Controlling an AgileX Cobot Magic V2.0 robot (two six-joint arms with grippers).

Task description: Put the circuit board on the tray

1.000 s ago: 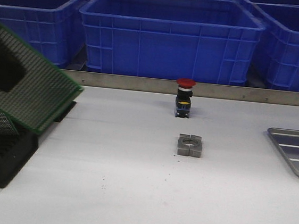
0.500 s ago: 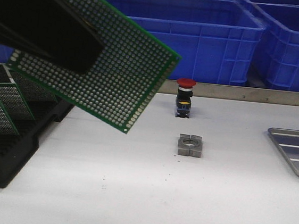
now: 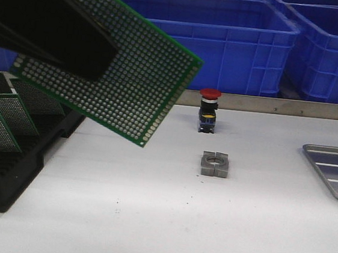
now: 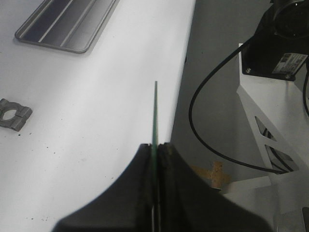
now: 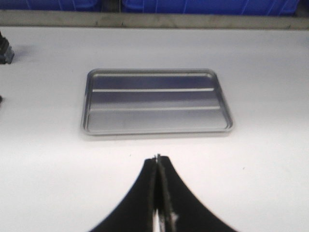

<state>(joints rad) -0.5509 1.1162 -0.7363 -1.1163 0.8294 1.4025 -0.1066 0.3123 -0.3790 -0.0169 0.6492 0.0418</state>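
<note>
The left gripper (image 4: 155, 150) pinches the circuit board (image 3: 127, 68) and holds it tilted in the air above the counter's (image 3: 147, 221) left side, over the black slotted rack (image 3: 8, 164). The tray (image 3: 333, 171) lies flat at the counter's right edge, well apart from the board, and the step in hand is the handover to the right gripper.

To do it well, the left arm should probably keep the board high and still while the right gripper opens and takes hold of its free side, before the left jaws part. Although the fingers reach well in over the board, a slow, steady move seems safest against slipping.

The right gripper (image 5: 157, 162) hovers near the tray with its fingers pressed together, holding nothing.

The tray holds nothing; its ribbed floor is bare. The rack holds at least 2 more green boards (image 3: 1, 115) standing in its slots. Along the counter's far edge the blue bins (image 3: 190, 38) show no contents from here.
</note>
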